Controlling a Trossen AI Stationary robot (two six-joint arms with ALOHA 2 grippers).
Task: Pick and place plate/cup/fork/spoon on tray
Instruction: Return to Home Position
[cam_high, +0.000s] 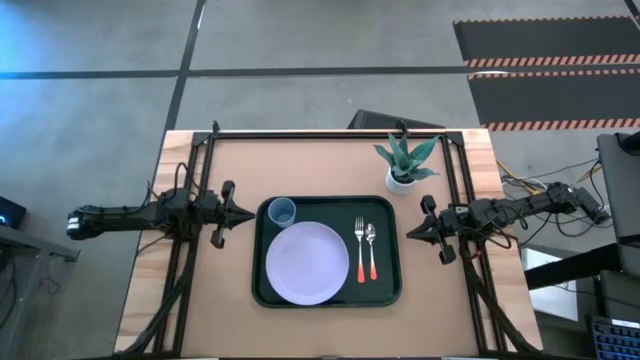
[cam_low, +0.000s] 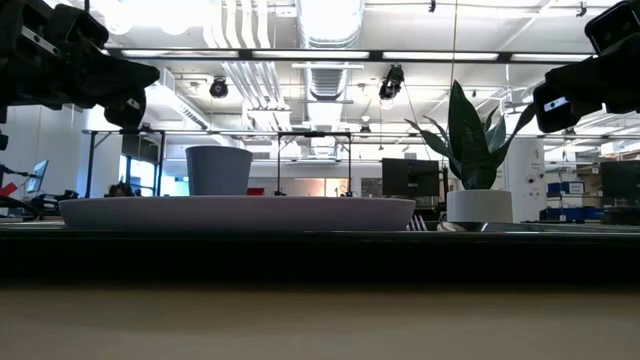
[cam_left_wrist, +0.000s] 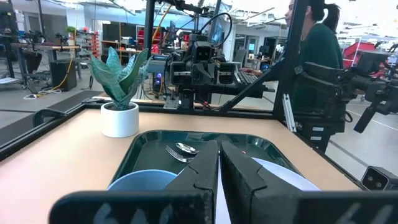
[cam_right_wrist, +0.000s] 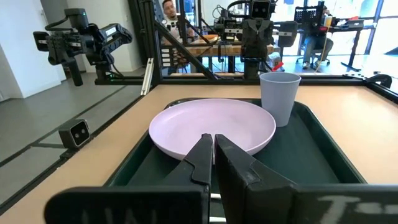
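Note:
The dark green tray (cam_high: 262, 280) lies in the middle of the table. On it rest the lavender plate (cam_high: 306, 262), the blue cup (cam_high: 282, 212) at its far left corner, and the fork (cam_high: 359, 249) and spoon (cam_high: 370, 250) side by side at its right. My left gripper (cam_high: 250, 214) is shut and empty, left of the tray and above the table. My right gripper (cam_high: 405, 232) is shut and empty, right of the tray. The plate (cam_right_wrist: 214, 127) and cup (cam_right_wrist: 278, 96) show in the right wrist view.
A white pot with a green plant (cam_high: 404, 165) stands at the far right of the table, behind the tray's right corner. Black frame rails (cam_high: 330, 131) run along the table's far edge and both sides. A person (cam_left_wrist: 317, 46) is beyond the table.

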